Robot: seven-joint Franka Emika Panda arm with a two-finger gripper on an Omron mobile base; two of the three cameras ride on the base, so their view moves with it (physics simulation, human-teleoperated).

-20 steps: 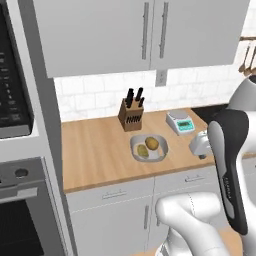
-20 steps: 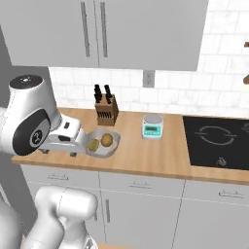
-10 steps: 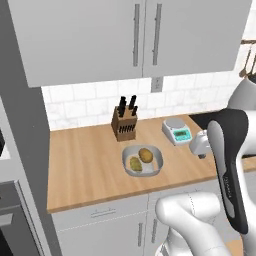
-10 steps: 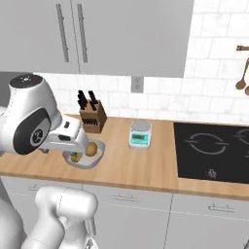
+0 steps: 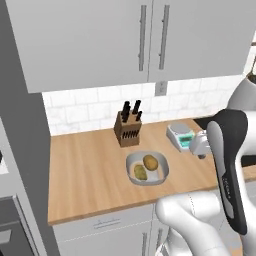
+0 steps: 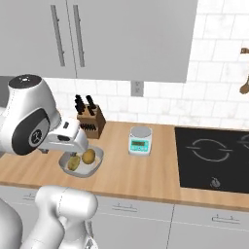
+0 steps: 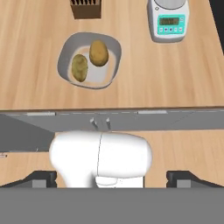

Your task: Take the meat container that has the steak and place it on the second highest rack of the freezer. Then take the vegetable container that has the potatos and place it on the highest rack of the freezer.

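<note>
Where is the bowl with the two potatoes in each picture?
Left base view: the vegetable container sits low in the middle, on the wooden counter.
Right base view: it sits left of middle, partly behind the robot's arm.
Hand view: it sits upper left.
Shared landmark: the knife block stands just behind it.

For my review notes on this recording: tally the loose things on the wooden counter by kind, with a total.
Vegetable container: 1
Potatos: 2, both inside it
Knife block: 1
Kitchen scale: 1
Total: 5
</note>
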